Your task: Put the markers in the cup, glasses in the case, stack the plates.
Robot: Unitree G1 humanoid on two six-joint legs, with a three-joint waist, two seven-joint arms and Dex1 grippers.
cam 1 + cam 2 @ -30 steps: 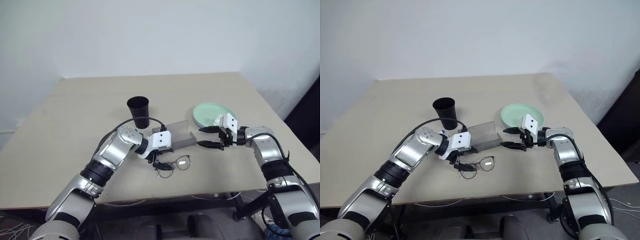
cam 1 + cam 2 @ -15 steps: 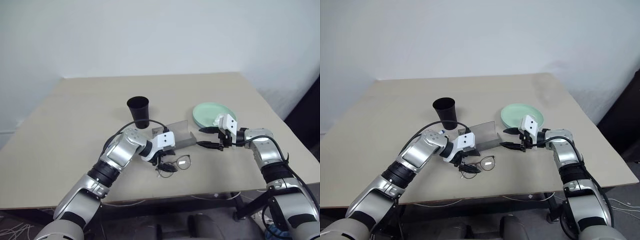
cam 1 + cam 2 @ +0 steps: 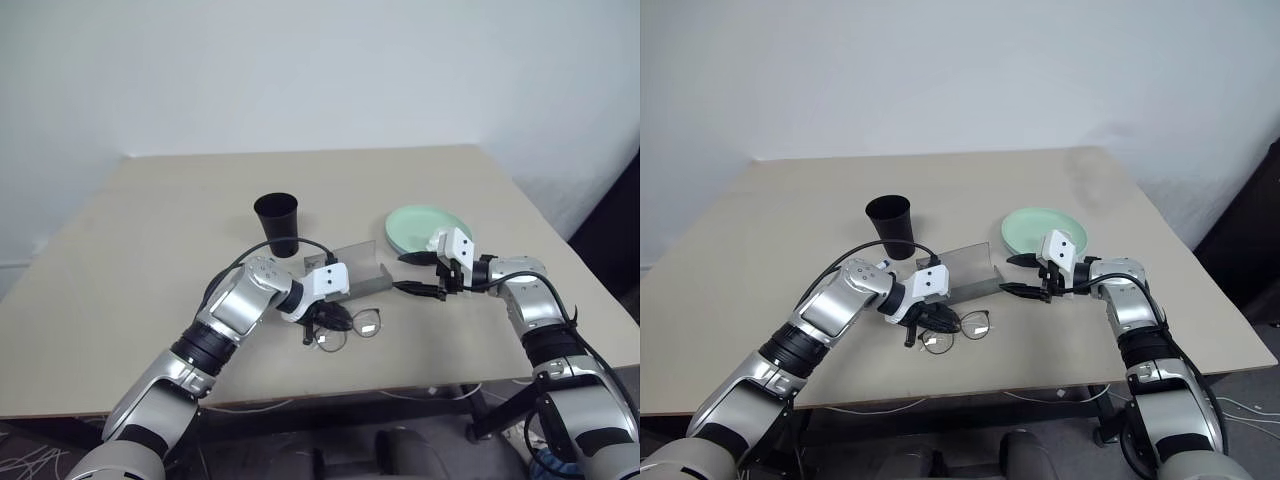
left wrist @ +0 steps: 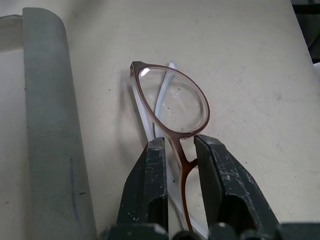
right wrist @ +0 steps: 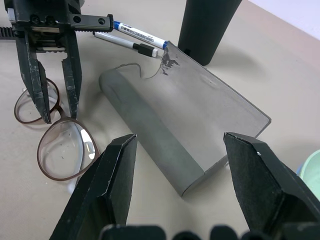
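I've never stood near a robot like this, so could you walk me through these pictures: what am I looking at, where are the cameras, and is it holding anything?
It is a two-armed humanoid robot. Two pictures come from cameras in its head, looking down over a beige table; the other two come from cameras on its wrists, looking along the black fingers. On the table stand a black cup, an open grey case and a mint green plate. Two markers lie beside the case. The left gripper has its fingers on either side of the bridge of the glasses, which lie on the table. The right gripper hangs open next to the case, holding nothing.
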